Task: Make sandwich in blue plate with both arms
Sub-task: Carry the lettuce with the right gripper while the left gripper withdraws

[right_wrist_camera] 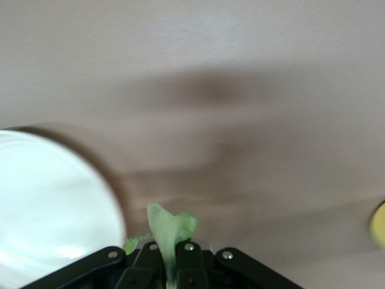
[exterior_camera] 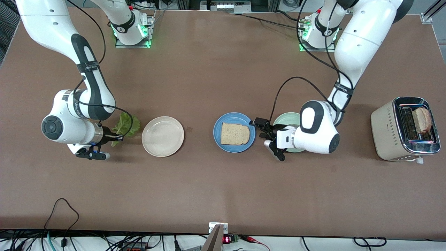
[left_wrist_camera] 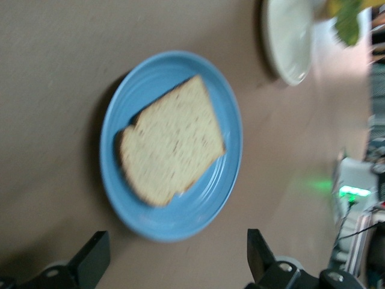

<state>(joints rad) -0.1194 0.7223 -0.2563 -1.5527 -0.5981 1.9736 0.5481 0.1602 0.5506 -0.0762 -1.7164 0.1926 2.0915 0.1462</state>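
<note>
One light-brown bread slice (exterior_camera: pixel 235 134) is seen lying flat in the blue plate (exterior_camera: pixel 218 138), which sits on the brown bench (exterior_camera: pixel 223 188) about midway between the two arms. No lettuce and no second slice are on it.

The left end effector (exterior_camera: pixel 263 132) is held just beside the blue plate's rim, at the side toward the left arm's end of the bench, partly over a pale mint-green plate (exterior_camera: pixel 286 119). Its jaws are spread wide and nothing is between them; in the left wrist view both fingers (left_wrist_camera: pixel 91 260) are seen apart, clear of the plate and bread.

The right end effector (exterior_camera: pixel 115 138) is clenched on a ruffled green lettuce leaf (exterior_camera: pixel 126 124), held low over the bench just beside a cream-white plate (exterior_camera: pixel 162 136), at the side toward the right arm's end. In the right wrist view a strip of leaf is seen pinched between the closed fingers.

A beige toaster (exterior_camera: pixel 404 129) stands near the left arm's end of the bench, with a second toasted slice (exterior_camera: pixel 423 120) upright in its slot.
</note>
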